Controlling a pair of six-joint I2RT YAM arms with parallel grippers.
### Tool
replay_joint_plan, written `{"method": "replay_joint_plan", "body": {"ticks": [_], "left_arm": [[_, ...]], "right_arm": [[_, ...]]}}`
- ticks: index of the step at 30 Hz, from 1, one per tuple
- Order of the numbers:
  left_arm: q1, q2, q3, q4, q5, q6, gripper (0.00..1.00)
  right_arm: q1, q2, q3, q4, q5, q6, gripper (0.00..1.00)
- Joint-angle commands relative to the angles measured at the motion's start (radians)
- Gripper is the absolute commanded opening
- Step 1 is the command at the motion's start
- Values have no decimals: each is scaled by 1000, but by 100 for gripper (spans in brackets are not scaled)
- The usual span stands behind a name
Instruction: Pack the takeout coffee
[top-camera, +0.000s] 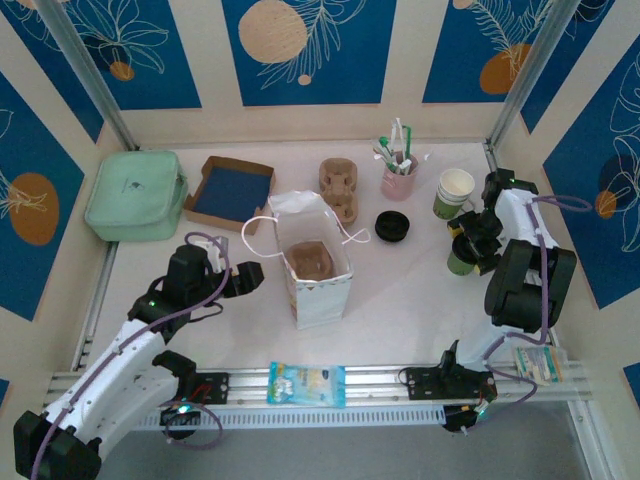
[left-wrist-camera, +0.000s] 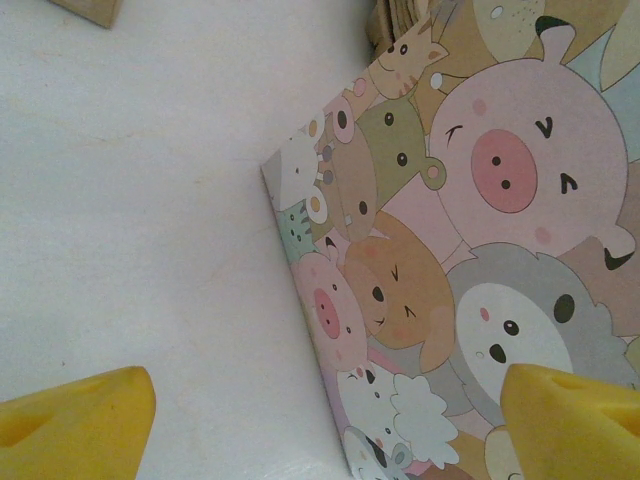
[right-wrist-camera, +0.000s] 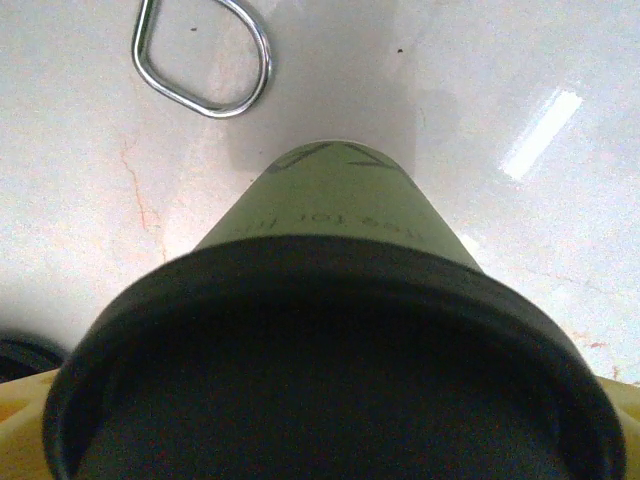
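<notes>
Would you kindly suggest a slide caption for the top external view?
The right pincer hovers open around the lidded takeout coffee; the left pincer sits open beside the white bag.

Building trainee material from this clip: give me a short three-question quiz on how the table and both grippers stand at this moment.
1. True or false: the lidded cup at the right gripper sits inside the paper bag.
2. What lies just beyond the left gripper's open fingers? A) the green pouch B) an edge of the paper bag C) the pink cup of stirrers
3. Short answer: what lies loose on the table between the bag and the unlidded cup?
Key: 1 false; 2 B; 3 a black lid.
</notes>
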Motion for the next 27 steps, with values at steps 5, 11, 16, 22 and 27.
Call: {"method": "replay_joint_plan", "body": {"ticks": [5,11,16,22,27], "left_arm": [[9,-3,6,-1,-3,-11,89],[8,-5,9,-6,-5,-11,89],[8,-9,11,-12,-6,-9,89],[9,-15,10,-18,-9,-9,89],[9,-17,11,-22,-11,-8,90]], "right_arm": [[5,24,-31,8,20,33,100],[21,28,-45,18,33,53,99],[26,48,-42,22,45,58,99],[33,70,-46,29,66,69,98],[37,91,-57,46,78,67,95]]}}
